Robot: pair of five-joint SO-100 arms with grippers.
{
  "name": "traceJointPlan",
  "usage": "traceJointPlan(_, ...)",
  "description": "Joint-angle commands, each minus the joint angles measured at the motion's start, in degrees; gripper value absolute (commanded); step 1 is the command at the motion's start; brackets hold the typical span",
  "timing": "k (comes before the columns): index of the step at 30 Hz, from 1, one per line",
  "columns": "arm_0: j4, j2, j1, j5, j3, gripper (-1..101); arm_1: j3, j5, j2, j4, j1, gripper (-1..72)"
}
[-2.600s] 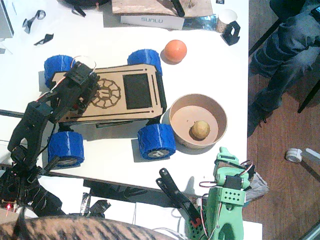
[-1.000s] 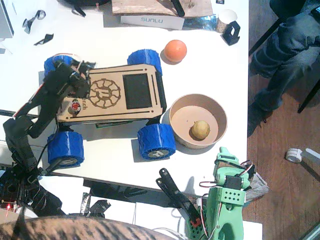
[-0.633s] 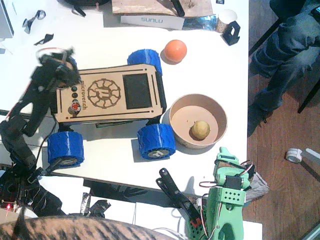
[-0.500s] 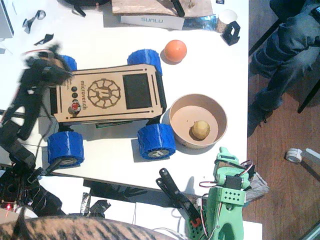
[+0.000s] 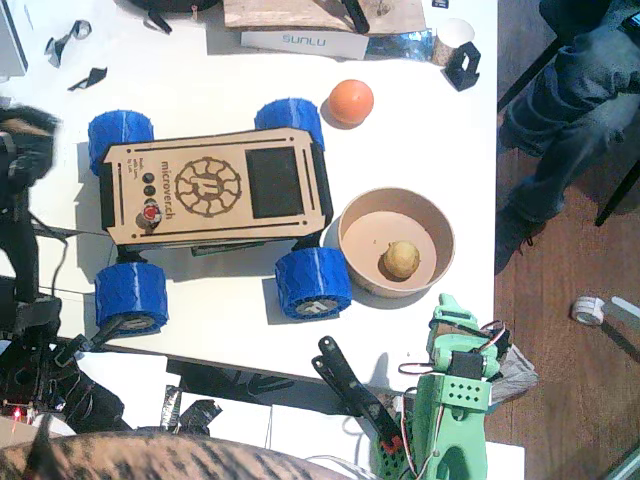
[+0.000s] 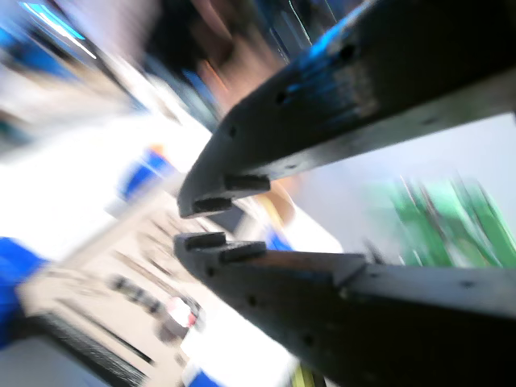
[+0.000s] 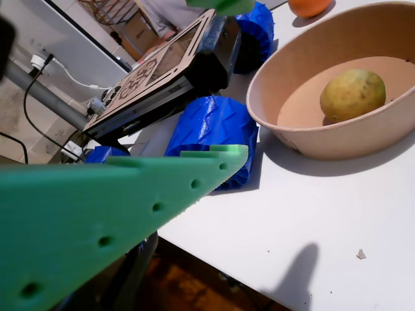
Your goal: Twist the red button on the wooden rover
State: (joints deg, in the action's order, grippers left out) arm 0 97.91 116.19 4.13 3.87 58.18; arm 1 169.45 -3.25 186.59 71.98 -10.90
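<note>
The wooden rover [image 5: 215,188] lies flat on the white table on its blue wheels. Its red button [image 5: 150,212] shows uncovered near the rover's left end, beside two small black buttons. My left gripper [image 5: 25,135], black and blurred with motion, is off the rover at the table's far left edge. In a wrist view its fingertips [image 6: 201,223] are almost together with nothing between them, and the red button [image 6: 184,313] is a blur below. My right gripper [image 7: 230,78], green, stands open near the front edge, facing a blue wheel [image 7: 214,129].
A tan bowl [image 5: 440,215] holding a yellowish fruit [image 5: 400,259] stands right of the rover. An orange ball [image 5: 351,101] lies behind it. A white box [image 5: 305,41] and small black parts line the back. A person's legs [image 5: 580,100] are at the right.
The left arm lifted off the rover's button end and swung away to the far left, uncovering the red button. The rover stayed where it was. The right arm stayed still.
</note>
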Motion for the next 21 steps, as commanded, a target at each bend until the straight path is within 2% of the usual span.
traceJointPlan(1,0.79,4.31,-4.48,-4.04,-0.18,1,-0.35,0.0,-0.26,-0.26,0.26,20.4)
traceJointPlan(9,5.36,19.34,-6.24,-6.33,0.26,1,-0.35,0.0,-0.26,-0.26,0.26,20.4)
traceJointPlan(14,5.98,32.34,-6.33,-6.77,6.68,1,-0.35,0.0,-0.26,-0.26,0.26,20.4)
traceJointPlan(21,-1.41,52.56,-6.33,-6.77,27.16,1,-0.35,0.0,-0.26,-0.26,0.26,20.4)
